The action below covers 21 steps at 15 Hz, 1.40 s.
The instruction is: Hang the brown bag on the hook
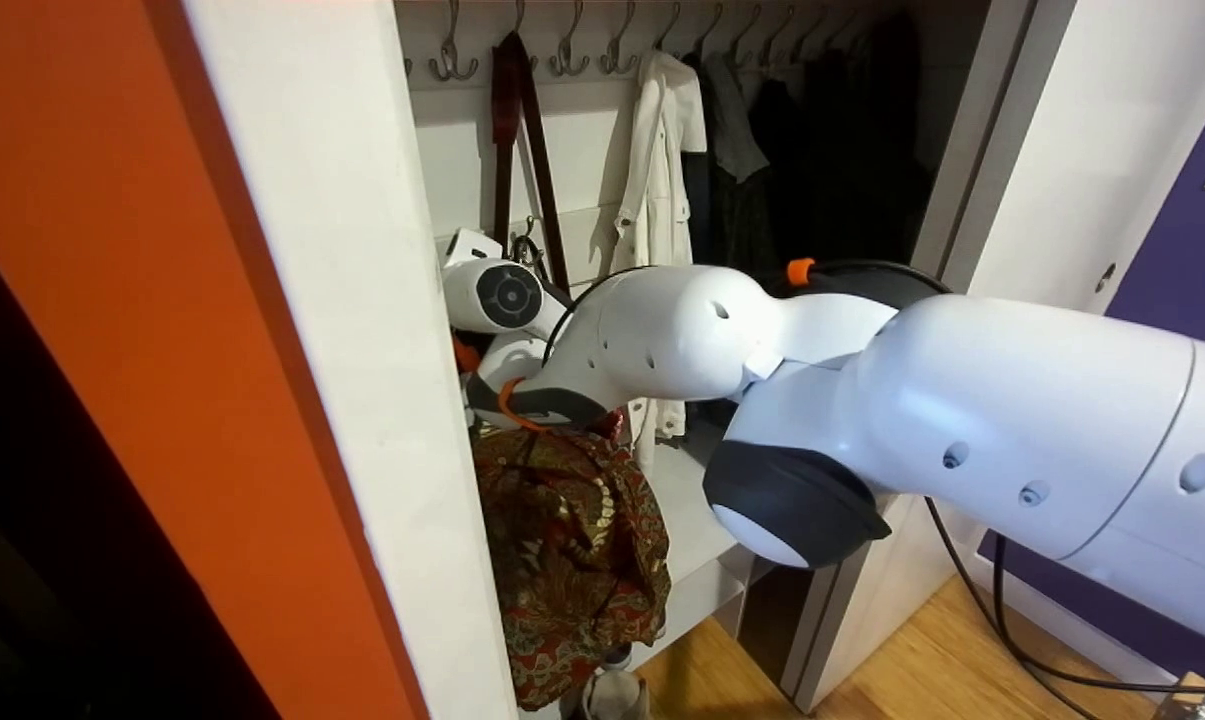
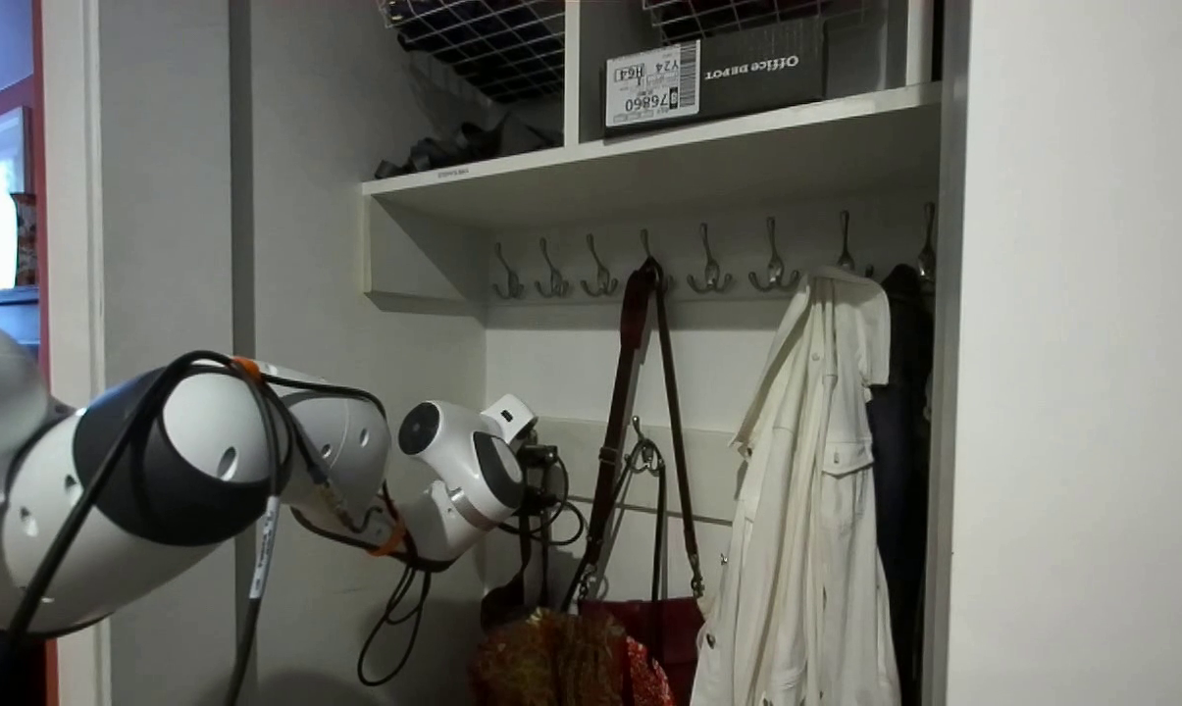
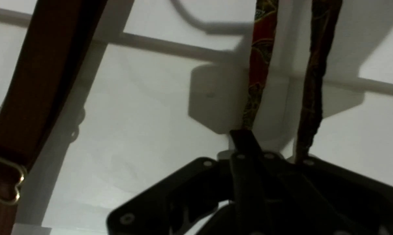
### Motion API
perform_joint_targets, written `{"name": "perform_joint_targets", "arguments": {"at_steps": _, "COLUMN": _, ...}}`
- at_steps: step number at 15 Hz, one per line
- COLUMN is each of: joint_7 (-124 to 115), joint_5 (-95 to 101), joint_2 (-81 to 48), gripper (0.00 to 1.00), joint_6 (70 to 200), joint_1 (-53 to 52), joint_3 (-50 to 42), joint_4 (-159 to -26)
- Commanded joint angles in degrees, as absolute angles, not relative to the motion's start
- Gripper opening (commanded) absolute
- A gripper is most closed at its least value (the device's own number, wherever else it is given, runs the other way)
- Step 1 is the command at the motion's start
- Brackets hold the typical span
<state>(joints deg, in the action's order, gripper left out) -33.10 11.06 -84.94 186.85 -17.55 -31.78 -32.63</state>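
While a white door frame (image 1: 342, 300) stands nearest in an exterior view, next to an orange wall (image 1: 112, 250), the white robot arm (image 1: 1042, 420) stretches past it into a closet (image 2: 414, 343). At the arm's end, in the wrist view, the black pincer (image 3: 247, 137) is closed, its jaws together. Two patterned straps (image 3: 262, 58) run toward it: one reaches right to the fingertips, the other disappears behind the pincer's body, and I cannot tell whether either is pinched. The brown bag (image 1: 572, 560) slouches below the arm's wrist, its mottled brown, red and tan cloth in loose folds, with a brighter red patch (image 2: 647, 677) at its mouth. It overlaps the white counter (image 1: 689, 505), its lower part reaching below the front edge; whether the counter bears any of it is unclear. A pale shoe (image 1: 614, 692) shows just beneath the bag. Higher up, a shelf (image 2: 747, 127) carries a black box (image 2: 762, 88) whose lettering stands upside down. Behind the bag, a dark red handbag (image 2: 684, 623) hangs by a long brown strap (image 2: 618, 392) looped over one of the silver hooks (image 2: 711, 267), and a white jacket (image 2: 806, 510) hangs to its right in both exterior views, with dark clothes (image 1: 822, 180) beyond it. Farthest back, those hooks run in a row along the white wall (image 2: 571, 363), well above the brown bag.
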Motion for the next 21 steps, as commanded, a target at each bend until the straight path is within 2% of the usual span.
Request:
{"name": "perform_joint_targets", "arguments": {"at_steps": 1, "joint_7": -36.41, "joint_5": 7.6, "joint_2": -85.2, "gripper": 0.0, "joint_6": 185.94, "joint_1": -18.84, "joint_3": -38.59, "joint_4": -31.12}}
{"name": "perform_joint_targets", "arguments": {"at_steps": 15, "joint_7": -40.68, "joint_5": 7.82, "joint_2": -82.09, "gripper": 0.0, "joint_6": 167.34, "joint_1": -24.93, "joint_3": -45.29, "joint_4": -33.73}}
{"name": "perform_joint_targets", "arguments": {"at_steps": 21, "joint_7": -38.35, "joint_5": 7.46, "joint_2": -79.45, "gripper": 0.0, "joint_6": 159.53, "joint_1": -26.55, "joint_3": -43.27, "joint_4": -34.94}}
